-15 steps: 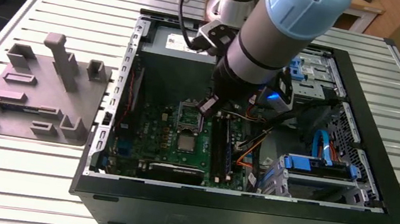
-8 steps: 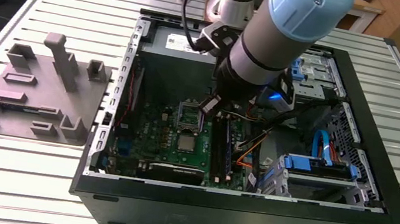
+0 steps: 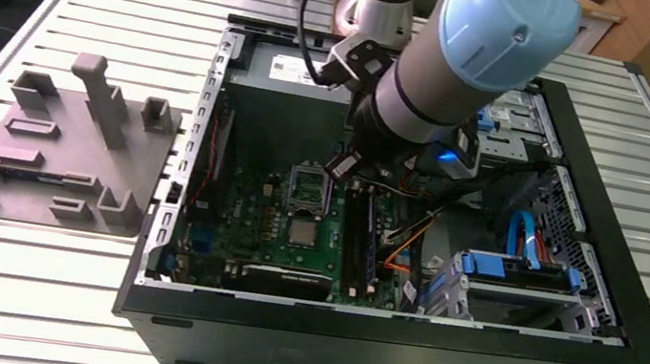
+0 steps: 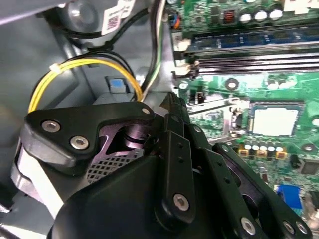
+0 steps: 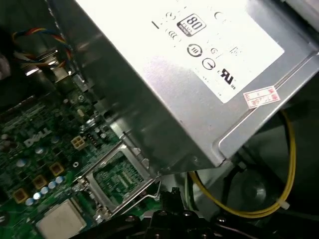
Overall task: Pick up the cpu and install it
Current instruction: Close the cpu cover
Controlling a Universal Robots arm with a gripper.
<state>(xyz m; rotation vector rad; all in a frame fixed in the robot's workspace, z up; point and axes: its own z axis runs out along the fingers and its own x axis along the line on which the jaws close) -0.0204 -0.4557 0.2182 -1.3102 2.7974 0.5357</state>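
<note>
CPU (image 3: 301, 231) is one small silvery square lying flat on the green motherboard (image 3: 250, 214), apart from the pincer, which does not hold it. In the second wrist view the CPU (image 4: 271, 121) shows as a pale square inside a dark border, and in the first wrist view it (image 5: 59, 219) lies just beside the socket frame (image 5: 115, 181). That frame (image 3: 308, 185) is one grey metal rectangle, swung open, with a thin wire lever (image 5: 144, 197) at its edge; in the exterior view it stands just above the CPU on the board.

One pincer (image 3: 345, 166) hangs at the end of the single arm (image 3: 473, 59), close over the socket frame inside the open computer case (image 3: 377, 349). Its black tip (image 4: 171, 101) points at the board, and in the first wrist view the tip (image 5: 172, 193) sits near the lever. Its jaws are shut on nothing.

One big grey box (image 5: 199, 74) with a white label fills the case end nearest the arm's base. One yellow cable (image 4: 82, 67) loops beside it. Dark memory slots (image 3: 358, 235) run alongside the socket toward the exterior view's right, and blue-handled drive bays (image 3: 519, 269) sit farther that way.

The case rests on a slatted metal surface (image 3: 12, 290). One grey fixture plate (image 3: 59, 152) with several upright blocks lies on the surface at the exterior view's left, close beside the case.
</note>
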